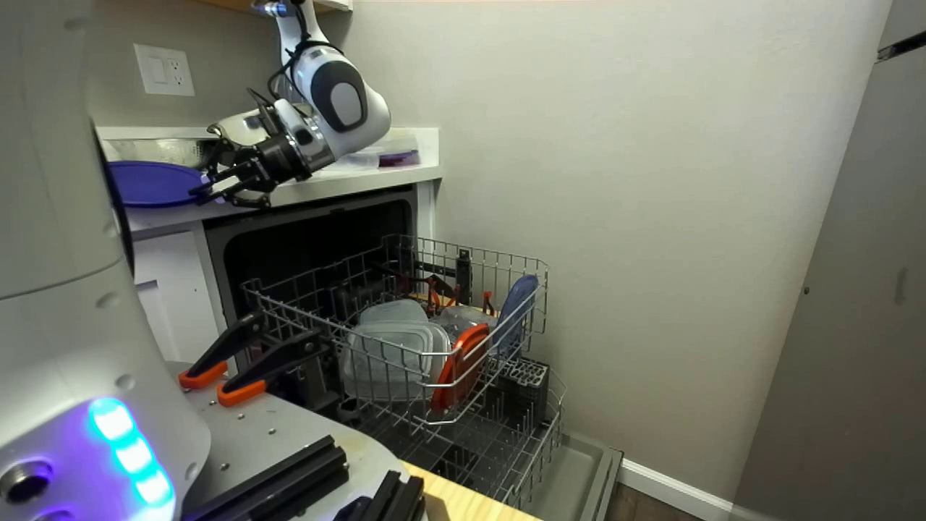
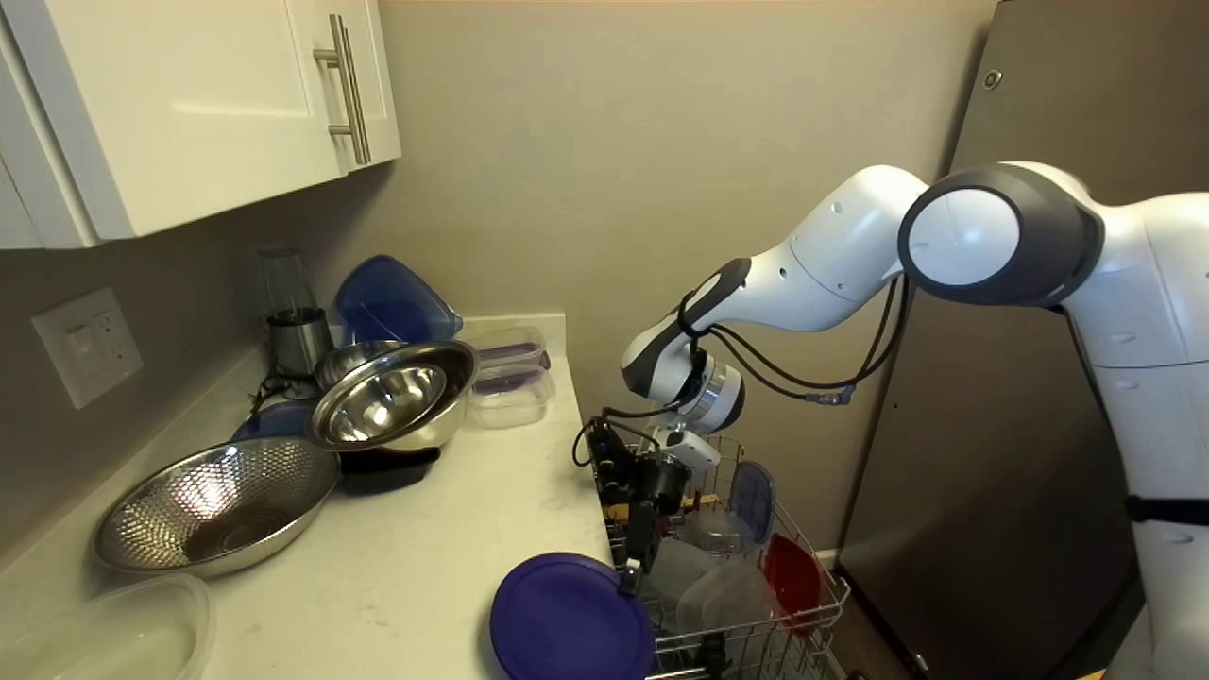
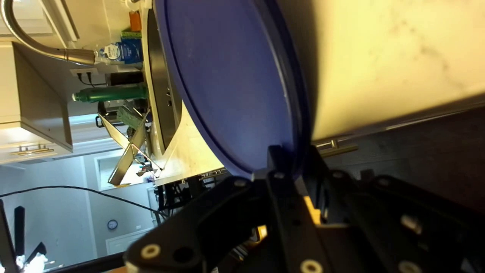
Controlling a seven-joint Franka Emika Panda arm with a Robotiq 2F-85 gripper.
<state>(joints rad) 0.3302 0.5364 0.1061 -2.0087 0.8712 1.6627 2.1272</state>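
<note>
Stretching wide: veined white countertop [image 2: 425, 557]; wire upper dishwasher rack [image 1: 499, 255] sits lower, past its edge. Round blue-purple lid [image 2: 571, 619] at that front edge, surface contact unclear. Gripper [image 3: 295, 163] pinches only lid's rim. Risk: off-center, shallow pinch could let lid tilt, slip, drop rackward.

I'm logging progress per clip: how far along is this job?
Done, apparently: the upper rack holds clear containers and a blue lid. In hand: the pincer grips the purple lid by its rim. Left, probably: moving that lid from the counter, perhaps into the pulled-out rack.
</note>
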